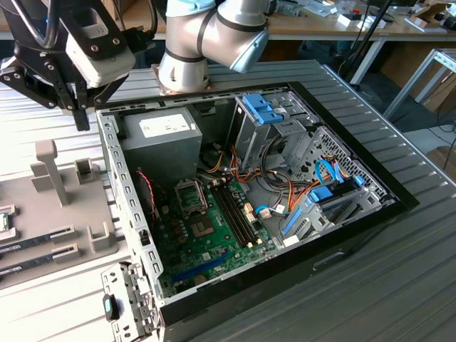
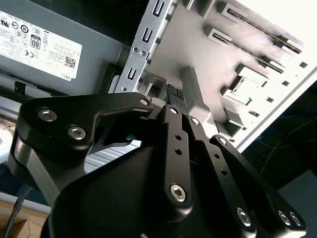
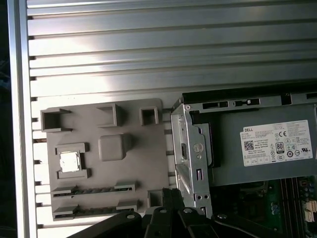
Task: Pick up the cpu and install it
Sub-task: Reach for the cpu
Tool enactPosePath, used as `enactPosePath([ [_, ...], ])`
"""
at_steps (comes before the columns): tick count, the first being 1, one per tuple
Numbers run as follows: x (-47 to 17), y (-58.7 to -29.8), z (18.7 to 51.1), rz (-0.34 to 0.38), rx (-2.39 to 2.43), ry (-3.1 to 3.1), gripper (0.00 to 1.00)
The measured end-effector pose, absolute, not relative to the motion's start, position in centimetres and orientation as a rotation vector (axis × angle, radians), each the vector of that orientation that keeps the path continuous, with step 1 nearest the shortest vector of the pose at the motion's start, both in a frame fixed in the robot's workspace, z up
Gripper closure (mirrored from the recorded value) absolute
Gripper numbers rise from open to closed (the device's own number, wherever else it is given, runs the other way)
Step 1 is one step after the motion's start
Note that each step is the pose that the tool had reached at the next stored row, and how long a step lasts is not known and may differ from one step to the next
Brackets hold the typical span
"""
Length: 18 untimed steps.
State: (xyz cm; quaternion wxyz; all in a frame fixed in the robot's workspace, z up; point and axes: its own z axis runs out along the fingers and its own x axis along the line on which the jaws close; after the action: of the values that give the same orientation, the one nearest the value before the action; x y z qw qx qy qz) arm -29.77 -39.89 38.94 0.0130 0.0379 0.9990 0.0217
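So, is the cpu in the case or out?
Out: the cpu lies in a recess of the grey tray, beside the case.

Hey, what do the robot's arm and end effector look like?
Arm: rounded silver-grey joints, pale blue cap, black bands. End effector: matte black linkage plates with silver screw heads. A white box and black cables sit by it.

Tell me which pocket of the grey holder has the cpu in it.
The framed square pocket beside the raised block: the silver cpu lies there; the long slots hold memory sticks.
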Motion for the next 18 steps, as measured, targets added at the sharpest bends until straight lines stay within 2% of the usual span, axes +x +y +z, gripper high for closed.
enactPosePath([
  [18, -30.75, -39.89, 38.92, 0.068, 0.118, 3.112, 0.89],
])
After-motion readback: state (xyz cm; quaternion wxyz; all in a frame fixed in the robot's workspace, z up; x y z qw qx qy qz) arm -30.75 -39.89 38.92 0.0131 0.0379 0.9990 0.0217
